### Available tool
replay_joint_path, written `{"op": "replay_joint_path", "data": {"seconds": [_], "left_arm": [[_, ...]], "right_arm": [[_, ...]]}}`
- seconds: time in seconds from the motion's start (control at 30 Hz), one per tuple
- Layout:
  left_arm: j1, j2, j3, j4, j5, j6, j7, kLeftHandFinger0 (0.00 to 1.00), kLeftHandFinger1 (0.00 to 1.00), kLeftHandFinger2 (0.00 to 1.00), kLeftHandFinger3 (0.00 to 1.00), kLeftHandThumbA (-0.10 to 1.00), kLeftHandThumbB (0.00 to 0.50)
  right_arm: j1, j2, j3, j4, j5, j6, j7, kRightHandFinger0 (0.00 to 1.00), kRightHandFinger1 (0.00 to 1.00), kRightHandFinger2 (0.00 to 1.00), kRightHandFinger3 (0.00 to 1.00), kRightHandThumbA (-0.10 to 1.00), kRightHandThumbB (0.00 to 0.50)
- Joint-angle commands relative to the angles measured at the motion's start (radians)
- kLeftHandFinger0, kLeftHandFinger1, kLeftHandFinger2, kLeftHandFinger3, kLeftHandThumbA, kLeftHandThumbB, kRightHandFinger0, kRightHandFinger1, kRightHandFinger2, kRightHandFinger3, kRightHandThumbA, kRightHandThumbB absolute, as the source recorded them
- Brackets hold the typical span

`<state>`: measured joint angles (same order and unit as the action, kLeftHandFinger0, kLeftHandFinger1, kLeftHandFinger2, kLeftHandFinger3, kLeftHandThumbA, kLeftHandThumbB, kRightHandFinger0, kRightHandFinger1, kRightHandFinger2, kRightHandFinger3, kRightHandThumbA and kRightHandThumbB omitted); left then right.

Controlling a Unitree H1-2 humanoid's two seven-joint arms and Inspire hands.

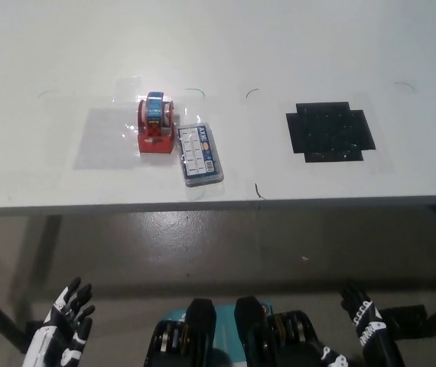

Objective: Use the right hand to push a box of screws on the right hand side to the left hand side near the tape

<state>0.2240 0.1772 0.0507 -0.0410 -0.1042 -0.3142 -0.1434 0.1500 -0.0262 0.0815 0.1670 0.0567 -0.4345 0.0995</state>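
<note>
Box of screws already lying beside the tape, both hands hanging low.

The box of screws (200, 155) is sitting just right of the red tape dispenser (156, 125), left of centre on the table (279, 46), so the push looks finished. The black right hand (365, 325) at lower right and the white left hand (63, 330) at lower left are hanging below the table edge, fingers spread, holding nothing.

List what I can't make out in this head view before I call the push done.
- Small clear plastic screw box: lid print too small to read; contents not visible.
- Gap between box and red tape dispenser: touching or just apart, cannot tell from above.
- White left hand and black right hand: low, below the white table, cut off by the bottom edge.
</note>
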Motion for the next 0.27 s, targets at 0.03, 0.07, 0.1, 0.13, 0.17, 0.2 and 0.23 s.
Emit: {"op": "replay_joint_path", "data": {"seconds": [0.03, 0.07, 0.1, 0.13, 0.17, 0.2, 0.23], "left_arm": [[-0.001, 0.003, -0.002, -0.009, -0.021, -0.026, -0.013, 1.00, 1.00, 1.00, 1.00, 0.69, 0.174], [0.001, 0.002, -0.003, -0.013, -0.018, -0.019, -0.011, 1.00, 1.00, 1.00, 1.00, 0.69, 0.175], [0.003, 0.001, -0.004, -0.016, -0.016, -0.014, -0.010, 1.00, 1.00, 1.00, 1.00, 0.69, 0.181], [0.004, 0.000, -0.004, -0.017, -0.016, -0.012, -0.009, 1.00, 1.00, 1.00, 1.00, 0.69, 0.181], [0.005, -0.001, -0.003, -0.018, -0.018, -0.011, -0.008, 1.00, 1.00, 1.00, 1.00, 0.69, 0.182], [0.004, 0.000, -0.003, -0.017, -0.023, -0.011, -0.010, 1.00, 1.00, 1.00, 1.00, 0.68, 0.182], [0.004, 0.000, -0.003, -0.017, -0.023, -0.011, -0.010, 1.00, 1.00, 1.00, 1.00, 0.68, 0.182]], "right_arm": [[-0.012, 0.020, -0.019, -0.016, 0.060, -0.035, 0.035, 1.00, 1.00, 1.00, 1.00, 0.87, 0.250], [-0.014, 0.021, -0.023, -0.013, 0.058, -0.035, 0.039, 1.00, 1.00, 1.00, 1.00, 0.86, 0.242], [-0.013, 0.020, -0.023, -0.012, 0.056, -0.035, 0.035, 1.00, 1.00, 1.00, 1.00, 0.86, 0.253], [-0.013, 0.020, -0.024, -0.012, 0.055, -0.035, 0.034, 1.00, 1.00, 1.00, 1.00, 0.86, 0.255], [-0.015, 0.020, -0.025, -0.009, 0.050, -0.035, 0.034, 1.00, 1.00, 1.00, 1.00, 0.86, 0.254], [-0.014, 0.019, -0.026, -0.009, 0.046, -0.035, 0.032, 1.00, 1.00, 1.00, 1.00, 0.86, 0.254], [-0.014, 0.019, -0.026, -0.009, 0.046, -0.035, 0.032, 1.00, 1.00, 1.00, 1.00, 0.86, 0.254]]}}
